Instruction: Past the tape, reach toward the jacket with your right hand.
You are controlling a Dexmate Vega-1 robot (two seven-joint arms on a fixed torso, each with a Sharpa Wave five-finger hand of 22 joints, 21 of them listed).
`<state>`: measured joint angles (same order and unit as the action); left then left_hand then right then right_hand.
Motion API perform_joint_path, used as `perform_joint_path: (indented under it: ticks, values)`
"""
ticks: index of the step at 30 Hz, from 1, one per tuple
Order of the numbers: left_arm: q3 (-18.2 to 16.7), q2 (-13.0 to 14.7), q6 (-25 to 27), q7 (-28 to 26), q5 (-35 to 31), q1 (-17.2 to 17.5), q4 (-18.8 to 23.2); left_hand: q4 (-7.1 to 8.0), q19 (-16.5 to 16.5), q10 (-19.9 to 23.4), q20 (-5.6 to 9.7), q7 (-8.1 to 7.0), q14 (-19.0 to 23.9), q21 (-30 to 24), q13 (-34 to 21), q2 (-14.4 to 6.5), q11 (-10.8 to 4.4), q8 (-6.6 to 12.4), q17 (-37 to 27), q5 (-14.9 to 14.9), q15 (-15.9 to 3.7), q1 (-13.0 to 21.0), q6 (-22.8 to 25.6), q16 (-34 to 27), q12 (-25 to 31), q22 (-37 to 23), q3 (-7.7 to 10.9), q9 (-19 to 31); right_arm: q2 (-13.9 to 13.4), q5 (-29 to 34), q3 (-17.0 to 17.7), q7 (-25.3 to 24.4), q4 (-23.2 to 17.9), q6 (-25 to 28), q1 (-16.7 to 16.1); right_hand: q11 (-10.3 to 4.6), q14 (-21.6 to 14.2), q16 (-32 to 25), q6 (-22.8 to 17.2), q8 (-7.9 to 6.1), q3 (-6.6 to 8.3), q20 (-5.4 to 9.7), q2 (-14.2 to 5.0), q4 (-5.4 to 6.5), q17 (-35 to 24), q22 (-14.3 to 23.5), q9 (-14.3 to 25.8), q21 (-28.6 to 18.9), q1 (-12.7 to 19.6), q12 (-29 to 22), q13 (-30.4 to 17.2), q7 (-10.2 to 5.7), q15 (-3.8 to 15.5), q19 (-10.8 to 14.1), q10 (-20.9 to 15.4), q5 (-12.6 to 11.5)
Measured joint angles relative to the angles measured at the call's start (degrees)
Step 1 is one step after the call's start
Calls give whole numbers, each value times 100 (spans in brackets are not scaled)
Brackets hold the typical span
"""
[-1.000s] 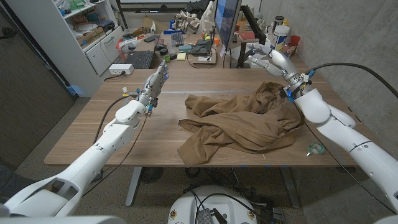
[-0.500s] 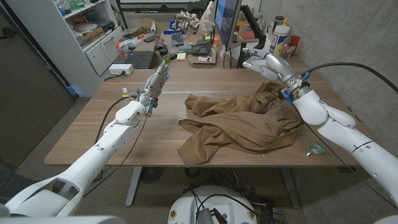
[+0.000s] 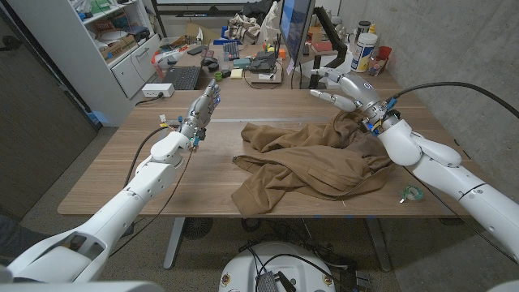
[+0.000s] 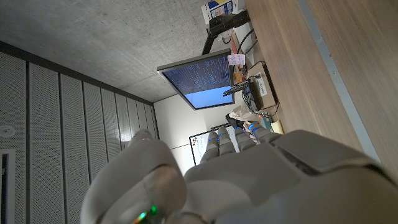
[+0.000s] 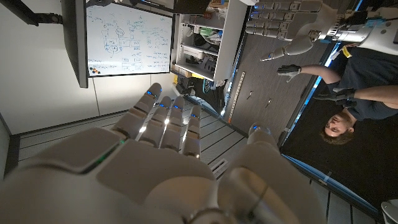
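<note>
i had the right hand up above the far right part of the wooden table, fingers spread apart and holding nothing. it hung just over the far right edge of the jacket, and from the head view i could not tell whether it touched the cloth. in the right wrist view the palm of that hand showed with its fingers stretched out straight, side by side, and past them a whiteboard and a person off to one side.

the jacket was a brown one, lying crumpled and spread over the middle and right of the table. the tape, a small roll, lay near the table's right front edge, beside my right forearm and well apart from the right hand.

my left hand was on the left side of the table, well apart from the jacket, fingers straight and together, gripping nothing. in the left wrist view the palm of it showed with a monitor beyond it.

behind the table stood a cluttered desk with a keyboard.
</note>
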<state>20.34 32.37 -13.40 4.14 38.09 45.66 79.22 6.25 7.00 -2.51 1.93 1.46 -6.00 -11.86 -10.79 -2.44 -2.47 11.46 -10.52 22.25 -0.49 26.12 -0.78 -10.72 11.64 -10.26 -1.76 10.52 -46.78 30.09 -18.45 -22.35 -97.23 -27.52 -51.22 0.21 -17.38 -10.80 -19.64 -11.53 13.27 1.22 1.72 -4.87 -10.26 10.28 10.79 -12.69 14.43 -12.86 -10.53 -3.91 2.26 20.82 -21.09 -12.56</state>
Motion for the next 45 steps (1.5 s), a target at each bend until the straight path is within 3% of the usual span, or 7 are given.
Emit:
perform_joint_path:
  ticks: [22,45]
  values:
    - [0,11,8,-37,-24,-16,16,17,0,-11,0,8,0,22,0,-23,-11,0,0,0,0,23,8,0,0,0,-16,0,-232,517,-235,-324,-116,432,80,1,21,0,-32,0,1,0,-3,-1,0,-1,-1,51,-48,0,0,-31,21,1,1,-43]
    - [24,-13,-9,-23,-63,-61,-67,8,22,-10,21,-3,-19,22,0,-22,-10,0,0,0,19,23,59,0,0,1,-54,0,-438,614,-549,-140,-174,701,176,1,20,22,-30,0,-22,11,-1,22,0,-2,-1,84,-46,0,0,-73,20,-53,1,-88]
